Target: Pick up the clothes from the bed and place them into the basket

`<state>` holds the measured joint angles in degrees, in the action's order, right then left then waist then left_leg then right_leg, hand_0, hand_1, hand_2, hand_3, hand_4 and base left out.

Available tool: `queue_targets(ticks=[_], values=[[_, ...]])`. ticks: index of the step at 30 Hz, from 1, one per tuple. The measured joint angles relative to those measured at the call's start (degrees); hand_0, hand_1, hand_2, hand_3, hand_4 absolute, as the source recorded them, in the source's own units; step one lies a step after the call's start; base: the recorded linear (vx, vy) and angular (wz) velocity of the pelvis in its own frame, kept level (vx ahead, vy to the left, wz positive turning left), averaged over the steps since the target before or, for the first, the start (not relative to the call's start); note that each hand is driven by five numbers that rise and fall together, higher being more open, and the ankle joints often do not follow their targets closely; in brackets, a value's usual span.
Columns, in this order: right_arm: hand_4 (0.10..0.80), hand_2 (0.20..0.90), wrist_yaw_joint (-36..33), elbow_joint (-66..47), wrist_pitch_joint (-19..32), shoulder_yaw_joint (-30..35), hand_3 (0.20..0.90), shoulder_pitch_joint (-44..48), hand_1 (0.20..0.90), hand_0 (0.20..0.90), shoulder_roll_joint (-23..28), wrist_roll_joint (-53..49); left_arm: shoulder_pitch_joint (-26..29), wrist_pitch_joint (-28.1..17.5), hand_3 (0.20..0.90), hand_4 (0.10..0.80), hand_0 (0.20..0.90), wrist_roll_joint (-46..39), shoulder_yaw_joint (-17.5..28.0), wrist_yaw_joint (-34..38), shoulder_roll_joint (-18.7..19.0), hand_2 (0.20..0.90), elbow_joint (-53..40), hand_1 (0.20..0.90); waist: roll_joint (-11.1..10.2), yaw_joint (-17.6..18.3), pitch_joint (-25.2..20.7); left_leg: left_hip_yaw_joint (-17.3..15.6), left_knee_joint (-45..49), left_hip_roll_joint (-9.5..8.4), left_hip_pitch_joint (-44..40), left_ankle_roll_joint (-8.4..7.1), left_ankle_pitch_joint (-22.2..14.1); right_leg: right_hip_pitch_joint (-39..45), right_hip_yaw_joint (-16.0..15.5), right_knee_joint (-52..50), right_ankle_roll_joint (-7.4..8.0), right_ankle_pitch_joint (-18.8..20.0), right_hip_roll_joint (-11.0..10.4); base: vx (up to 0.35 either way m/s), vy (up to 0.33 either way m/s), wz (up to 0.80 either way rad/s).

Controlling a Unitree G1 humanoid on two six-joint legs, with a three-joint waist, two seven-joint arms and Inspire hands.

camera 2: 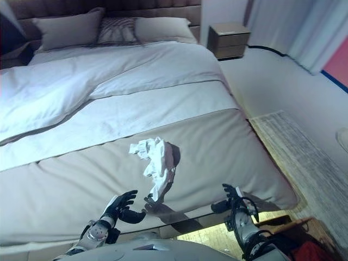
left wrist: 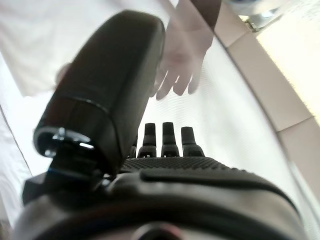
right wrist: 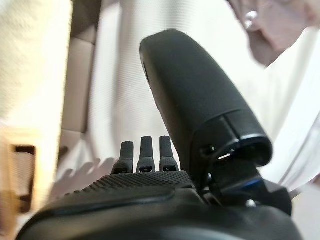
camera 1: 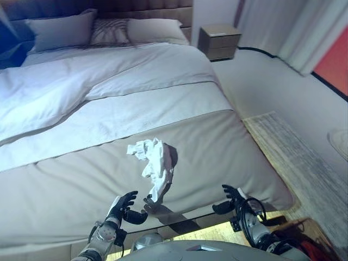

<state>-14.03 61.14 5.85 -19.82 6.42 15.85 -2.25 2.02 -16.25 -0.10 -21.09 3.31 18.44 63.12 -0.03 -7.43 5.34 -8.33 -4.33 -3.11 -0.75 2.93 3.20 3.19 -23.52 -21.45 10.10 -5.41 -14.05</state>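
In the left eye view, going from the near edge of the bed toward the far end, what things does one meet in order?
Left hand and right hand at the near edge → crumpled white clothes → white duvet → pillows → headboard.

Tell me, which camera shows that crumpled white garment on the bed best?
The left eye view: the white garment lies whole on the beige bedspread, beyond both empty hands. The right eye view shows nearly the same. The left wrist view shows only white cloth that cannot be identified; the right wrist view catches perhaps an edge.

Three pillows (camera 1: 109, 30) at a padded headboard (camera 1: 147, 10), wooden nightstand (camera 1: 219, 42), pale curtains (camera 1: 288, 27), striped rug (camera 1: 304, 163)
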Motion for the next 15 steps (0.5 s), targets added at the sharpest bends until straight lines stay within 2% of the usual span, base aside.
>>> queue_targets(ticks=[3, 4, 6, 7, 8, 9, 12, 13, 15], values=[[0.800, 0.900, -0.55, 0.06, 0.29, 0.02, 0.900, 0.88, 0.900, 0.900, 0.18, 0.05, -0.27, 0.93, 0.900, 0.800, 0.900, 0.20, -0.52, 0.19, 1.30, 0.900, 0.26, 0.900, -1.42, -0.29, 0.92, 2.35, -0.40, -0.06, 0.65, 0.01, 0.01, 0.02, 4.73, 13.93, -0.15, 0.40, 2.78, 0.141, -0.245, 0.79], [0.800, 0.900, -0.56, 0.05, 0.47, 0.02, 0.900, 1.43, 0.900, 0.900, 0.21, 0.10, -0.56, 1.79, 0.900, 0.800, 0.900, 0.19, -0.51, 0.37, 1.75, 0.900, 0.83, 0.900, -1.81, -0.19, 1.15, 3.68, -0.98, -0.04, 0.75, 0.04, 0.06, -0.05, 6.18, 19.75, -0.67, 0.86, 3.50, 0.138, -0.249, 0.61], [0.800, 0.900, -0.63, 0.06, 0.45, 0.01, 0.900, 1.81, 0.900, 0.900, 0.26, 0.04, -0.60, 2.10, 0.900, 0.800, 0.900, 0.19, -0.52, 0.67, 2.81, 0.900, 0.79, 0.900, -2.59, 0.23, 1.56, 6.65, -0.92, -0.13, 1.72, -0.19, 0.38, 0.01, 9.44, 23.34, -0.85, 1.00, 4.54, 0.124, -0.231, 0.92], [0.800, 0.900, -0.67, 0.08, 0.33, 0.02, 0.900, 1.92, 0.900, 0.900, 0.31, -0.10, -0.29, 2.10, 0.900, 0.800, 0.900, 0.14, -0.48, 1.06, 4.03, 0.900, 0.61, 0.900, -3.96, 0.55, 1.56, 7.87, -0.98, -0.13, 3.02, -0.19, 0.38, 0.34, 10.32, 24.43, -0.98, 0.95, 5.26, 0.136, -0.259, 1.22], [0.800, 0.900, -0.68, 0.12, 0.16, 0.12, 0.900, 2.37, 0.900, 0.900, 0.53, -0.16, -0.30, 2.11, 0.900, 0.800, 0.900, 0.12, -0.39, 1.36, 4.75, 0.900, 0.35, 0.900, -4.75, 0.18, 1.79, 8.37, -0.98, 0.01, 3.76, -0.17, 0.40, 0.76, 10.16, 25.57, -2.28, 1.73, 5.91, 0.139, -0.239, 1.08], [0.800, 0.900, -0.80, 0.38, 0.10, 0.33, 0.900, 2.95, 0.900, 0.900, 0.95, -0.59, -0.36, 2.21, 0.900, 0.800, 0.900, 0.10, -0.28, 1.57, 5.14, 0.900, -0.24, 0.900, -5.04, -0.35, 1.97, 8.95, -0.98, 0.39, 4.27, -0.18, 0.42, 1.22, 10.00, 26.83, -2.92, 3.01, 6.61, 0.126, -0.157, 0.70], [0.800, 0.900, -2.23, 0.48, 0.08, 1.15, 0.900, 4.48, 0.900, 0.900, 2.33, -1.11, -2.48, 2.20, 0.900, 0.800, 0.900, 0.15, 0.18, 1.51, 4.81, 0.900, -1.60, 0.900, -5.02, -1.75, 2.69, 8.42, -0.97, 1.80, 4.12, -0.20, 0.42, 2.54, 8.14, 26.76, -4.13, 5.41, 7.93, 0.063, -0.078, 0.61], [0.800, 0.900, -2.23, 0.36, -0.30, 1.11, 0.900, 5.47, 0.900, 0.900, 3.15, -0.98, -2.99, 2.20, 0.900, 0.800, 0.900, 0.09, 0.42, 1.51, 4.56, 0.900, -1.94, 0.900, -4.86, -2.34, 3.14, 7.51, -0.30, 2.80, 4.44, -0.29, 0.35, 3.12, 6.84, 26.74, -4.22, 5.43, 8.58, 0.006, -0.066, 0.60], [0.800, 0.900, -2.74, 0.20, -1.16, 1.11, 0.900, 8.32, 0.900, 0.900, 4.89, -0.91, -3.01, 2.13, 0.900, 0.800, 0.900, 0.03, 0.80, 1.20, 4.34, 0.900, -3.12, 0.900, -4.74, -2.74, 5.04, 3.15, 3.42, 5.30, 6.69, -2.53, -1.14, 3.76, 4.06, 26.69, -5.48, 5.96, 9.44, 0.017, -0.034, 0.64]])
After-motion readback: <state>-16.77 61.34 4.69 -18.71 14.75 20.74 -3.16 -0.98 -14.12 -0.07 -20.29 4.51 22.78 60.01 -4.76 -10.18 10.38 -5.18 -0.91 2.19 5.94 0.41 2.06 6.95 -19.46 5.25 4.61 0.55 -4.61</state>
